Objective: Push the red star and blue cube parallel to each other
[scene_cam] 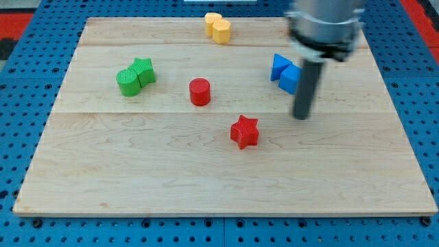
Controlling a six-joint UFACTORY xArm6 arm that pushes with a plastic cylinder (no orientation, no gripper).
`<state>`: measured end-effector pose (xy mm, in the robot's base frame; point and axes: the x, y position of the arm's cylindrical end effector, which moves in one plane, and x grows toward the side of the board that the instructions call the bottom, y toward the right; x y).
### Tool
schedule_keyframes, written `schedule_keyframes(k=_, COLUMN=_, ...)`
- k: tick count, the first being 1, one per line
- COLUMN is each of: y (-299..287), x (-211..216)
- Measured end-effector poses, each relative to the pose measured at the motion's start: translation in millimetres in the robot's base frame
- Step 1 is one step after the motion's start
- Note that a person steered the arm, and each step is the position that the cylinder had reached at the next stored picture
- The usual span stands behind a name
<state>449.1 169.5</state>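
Note:
The red star point(244, 132) lies on the wooden board a little right of centre. The blue cube point(289, 79) sits at the view's upper right, touching a blue triangular block point(279, 66) on its upper left. My dark rod comes down from the view's top right. My tip point(301, 116) moves low over the board just below and right of the blue cube, and to the right of and slightly above the red star, apart from both.
A red cylinder point(199, 92) stands left of centre. A green cylinder point(127, 82) and a green star point(143, 71) touch each other at the left. Two yellow blocks point(217, 27) sit at the top edge. The board point(137, 171) lies on a blue pegboard.

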Motion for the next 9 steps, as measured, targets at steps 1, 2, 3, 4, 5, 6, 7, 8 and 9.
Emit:
schedule_keyframes(k=1, y=40.9, x=-23.9)
schedule_keyframes(k=2, y=37.7, x=-80.0)
schedule_keyframes(k=3, y=-16.8, x=-90.2)
schedule_keyframes(k=4, y=-79.0, x=-87.1)
schedule_keyframes(k=5, y=-94.3, x=-57.4)
schedule_keyframes(k=6, y=-84.9, x=-46.8)
schedule_keyframes(k=7, y=-36.8, x=-40.4)
schedule_keyframes(k=8, y=-25.0, x=-80.3)
schedule_keyframes(k=9, y=-22.5, x=-94.8)
